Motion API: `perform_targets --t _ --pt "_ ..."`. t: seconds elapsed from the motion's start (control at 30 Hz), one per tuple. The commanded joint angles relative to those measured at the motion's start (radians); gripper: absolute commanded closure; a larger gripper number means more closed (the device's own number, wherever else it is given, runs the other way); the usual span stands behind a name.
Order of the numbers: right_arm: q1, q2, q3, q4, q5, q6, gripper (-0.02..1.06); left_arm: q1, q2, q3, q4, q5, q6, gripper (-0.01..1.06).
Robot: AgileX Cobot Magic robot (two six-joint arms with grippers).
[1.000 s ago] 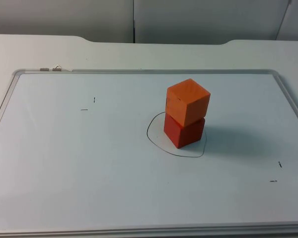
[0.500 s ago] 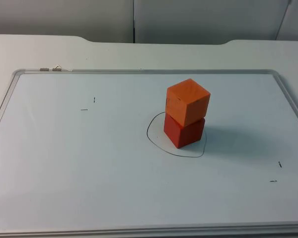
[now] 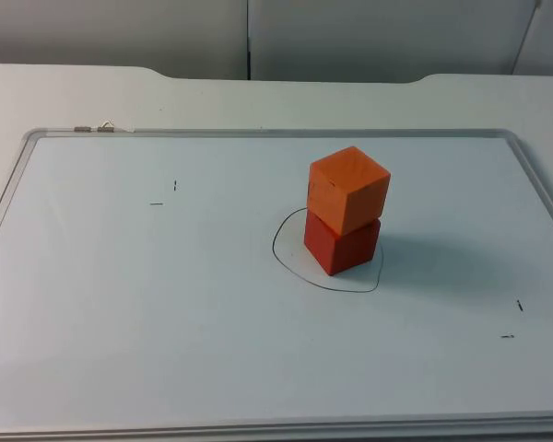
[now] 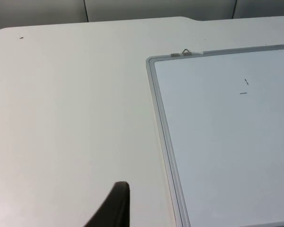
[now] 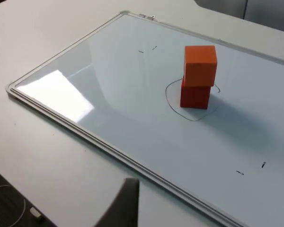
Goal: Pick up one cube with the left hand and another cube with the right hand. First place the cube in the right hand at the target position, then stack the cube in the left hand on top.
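My left hand's fingertip [image 4: 114, 208] is matte black, tapering to a blunt point; my right fingertip [image 5: 124, 204] looks dark grey-black.

An orange cube [image 5: 200, 65] sits on top of a red cube [image 5: 195, 95], slightly turned against it so the edges do not line up. The red cube stands inside a hand-drawn black outline [image 5: 173, 105] on a whiteboard [image 5: 109, 104] with a thin metal frame, which lies flat on the white table [image 5: 38, 156]. Small black pen marks [image 5: 147, 49] lie beyond the stack, and two more [image 5: 251, 169] nearer the board's close edge. A bright patch of reflected light [image 5: 57, 94] falls on the board's corner. One black fingertip of the right gripper [image 5: 120, 203] hangs above the bare table, just outside the frame, well apart from the cubes.
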Motion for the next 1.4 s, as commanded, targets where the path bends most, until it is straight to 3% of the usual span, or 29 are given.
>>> perform_targets --t 0.0,0.5,0.63,1.37 --pt "0.003 -0.004 0.003 0.001 0.001 0.005 0.13 0.005 -0.005 0.009 -0.003 -0.001 -0.003 0.00" --pt "0.003 -0.004 0.011 -0.027 0.006 0.082 0.12 0.005 -0.005 0.009 -0.001 -0.001 -0.003 0.00" --pt "0.003 -0.004 0.011 -0.027 0.006 0.082 -0.01 0.005 -0.005 0.009 -0.001 -0.001 -0.003 0.00" --pt "0.003 -0.004 0.011 -0.019 0.006 0.082 0.00 0.005 -0.005 0.009 -0.001 -0.001 -0.003 0.00"
